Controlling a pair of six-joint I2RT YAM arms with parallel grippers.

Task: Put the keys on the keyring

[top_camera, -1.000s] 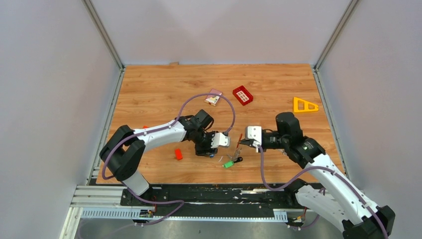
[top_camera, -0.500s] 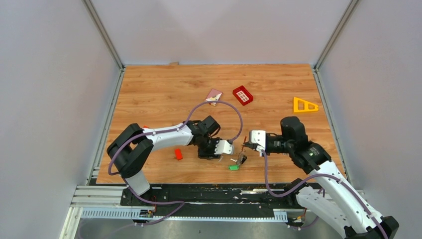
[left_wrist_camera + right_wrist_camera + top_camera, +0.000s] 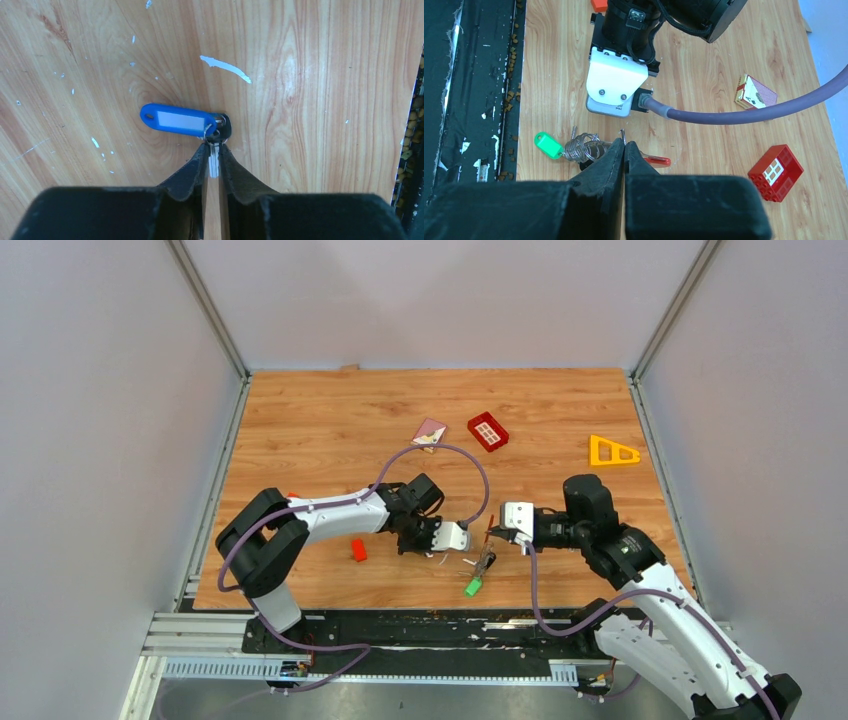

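A silver key (image 3: 214,162) with a black head (image 3: 223,128) and a blue tag (image 3: 175,120) lies on the wood in the left wrist view. My left gripper (image 3: 213,151) is shut on its blade, low over the table (image 3: 455,537). The keyring (image 3: 583,147) is a coil of metal rings with a green tag (image 3: 547,144) and a glossy red piece (image 3: 657,160). My right gripper (image 3: 624,145) is shut on a thin wire end of it. In the top view the keyring (image 3: 485,561) hangs just right of the left gripper, with the green tag (image 3: 472,587) lowest.
A small red block (image 3: 358,550) lies left of the left gripper. Further back are a card box (image 3: 430,433), a red gridded tray (image 3: 487,430) and a yellow triangle (image 3: 612,451). The table's near edge and black rail (image 3: 469,100) run close by the keyring.
My left gripper has come down a little to the blue-tagged key, and its jaws have closed on the blade. The green tag has swung lower toward the near edge.
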